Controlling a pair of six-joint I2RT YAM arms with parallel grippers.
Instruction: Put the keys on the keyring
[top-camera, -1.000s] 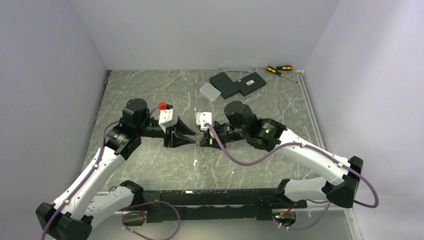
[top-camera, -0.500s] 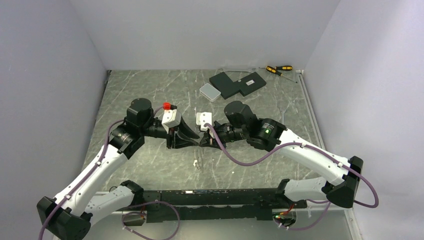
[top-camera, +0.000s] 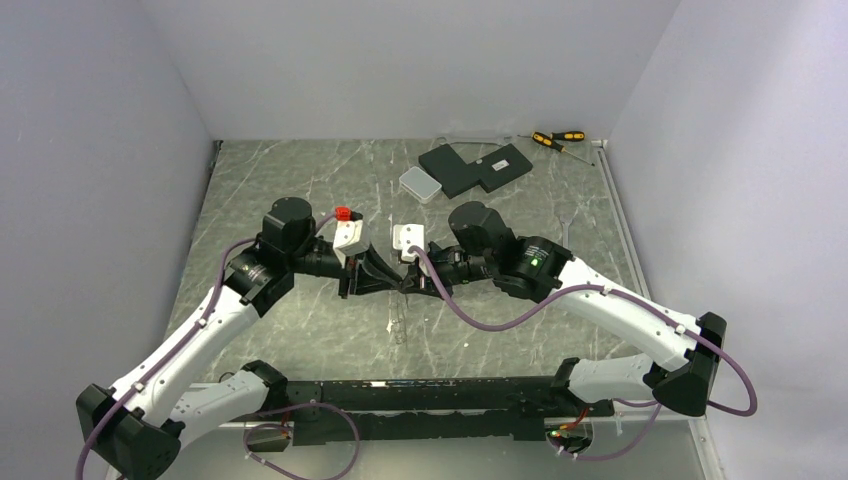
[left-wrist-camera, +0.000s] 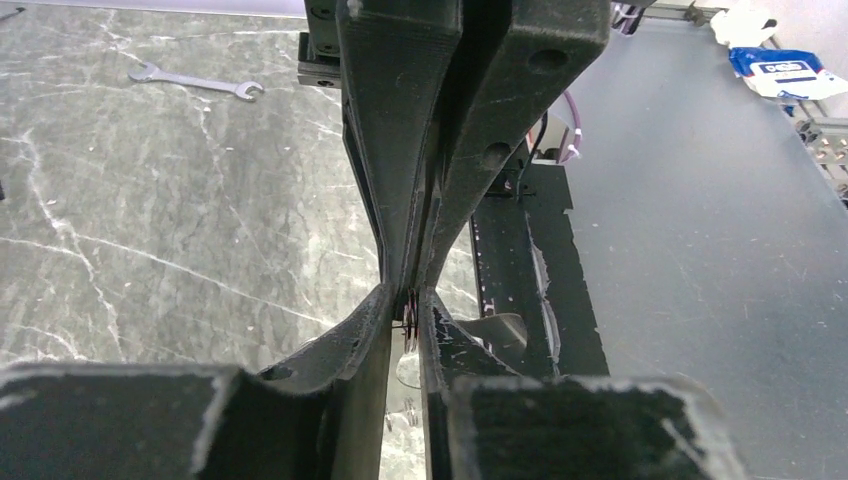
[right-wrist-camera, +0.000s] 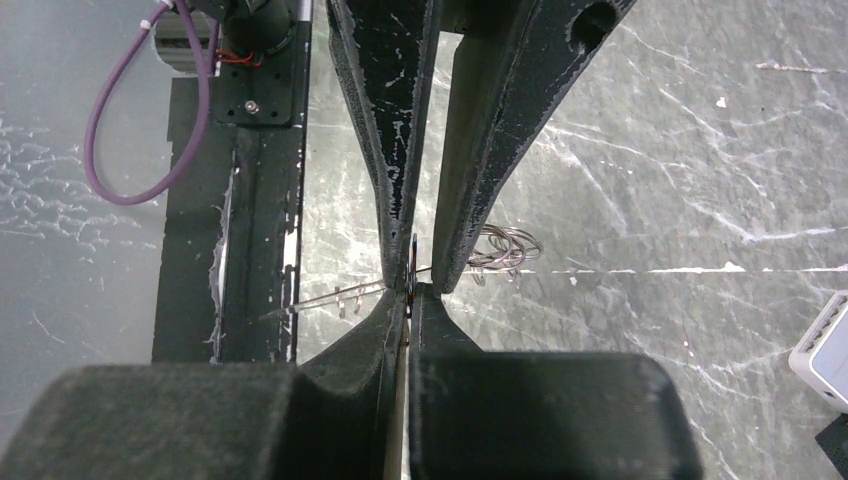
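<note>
**A:** Top external view has the left gripper (top-camera: 390, 281) and the right gripper (top-camera: 410, 283) meeting tip to tip above the middle of the table (top-camera: 290, 190). What has each got?

**B:** The right is clenched, the left still closing. In the left wrist view the left one is closing on a small ribbed silvery piece. I take it for part of the keyring (right-wrist-camera: 505, 245), though it is too small to be sure. In the right wrist view the right one pinches a thin flat blade seen edge-on, which I judge to be one of the keys (right-wrist-camera: 412, 262).

**A:** And the rest of the ring?

**B:** Its wire runs out on both sides of the fingertips. There are coiled loops on one side and a thin run carrying a few small bits on the other, low over the marble.

**A:** So the step is threading?

**B:** I'd say so. The right arm should act as the vise and not move. The left should make only small moves, with the blade square to the wire so its hole meets the wire's free end. Neither should loosen until the key sits well onto the loop. The four fingers crowd one spot, so a sideways push could twist the key out or bend the wire.

**A:** Anything in the way?

**B:** No. The wrench (left-wrist-camera: 195, 82) and the white box (right-wrist-camera: 825, 350) lie well apart.
</note>
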